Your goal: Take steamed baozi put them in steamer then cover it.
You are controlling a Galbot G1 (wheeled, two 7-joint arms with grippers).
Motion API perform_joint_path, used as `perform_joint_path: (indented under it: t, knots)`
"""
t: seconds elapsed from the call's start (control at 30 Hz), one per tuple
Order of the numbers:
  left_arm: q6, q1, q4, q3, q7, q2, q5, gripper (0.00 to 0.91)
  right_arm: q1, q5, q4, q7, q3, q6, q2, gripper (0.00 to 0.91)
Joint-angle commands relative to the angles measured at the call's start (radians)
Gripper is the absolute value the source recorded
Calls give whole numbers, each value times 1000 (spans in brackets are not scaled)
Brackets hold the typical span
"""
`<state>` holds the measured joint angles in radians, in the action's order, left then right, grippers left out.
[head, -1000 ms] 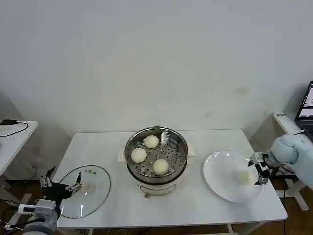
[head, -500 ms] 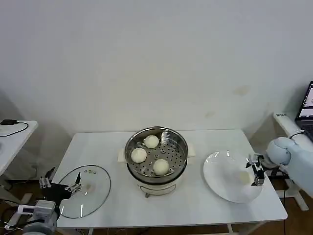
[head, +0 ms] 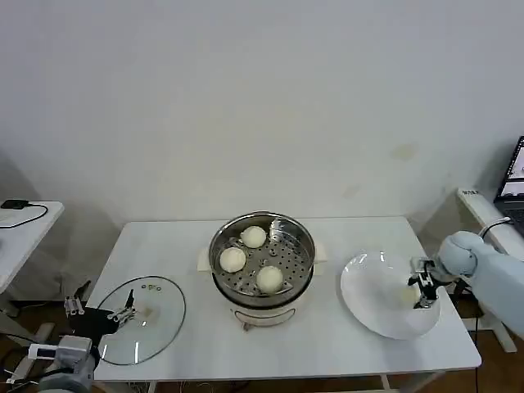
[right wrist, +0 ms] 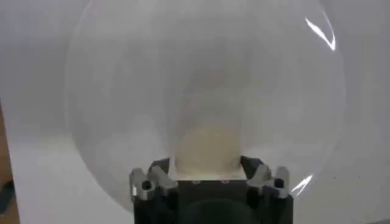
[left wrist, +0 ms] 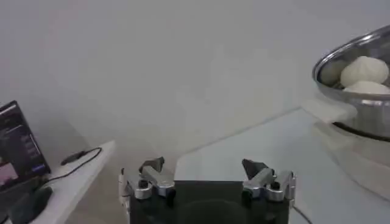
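So three steamed baozi are already sitting in the steamer mid-tabletop. The last bun is on the white plate near the right edge, and the right gripper has its jaws apart on either side of it, looks like not clamped yet. The cover lies flat at the front left corner, left gripper beside it, jaws apart. Left: one bun, then lid.

Bare table lies between the steamer and the plate; the steamer's tall wall blocks low passes.
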<state>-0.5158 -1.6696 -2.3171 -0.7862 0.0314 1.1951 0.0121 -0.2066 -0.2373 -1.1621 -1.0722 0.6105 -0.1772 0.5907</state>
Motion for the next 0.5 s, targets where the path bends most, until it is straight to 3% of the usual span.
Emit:
perform_joint_path:
  t: [0.03,0.2,0.37,0.5]
  knots:
    - [0,-1,-2,1,1,3,-1,907,9,5,-6,-2,6,-3,0,554]
    - [0,0,-5,0,1,3,-2,907,51,32,-37,-2,33,-11,-25,534]
    - [-1,0,-6,-4,1,0,-2,907,217,103,-139,2,164,-31,-98,534]
    - [-1,10,0,1,1,-3,-2,907,447,180,-196,4,285,-56,-117,544]
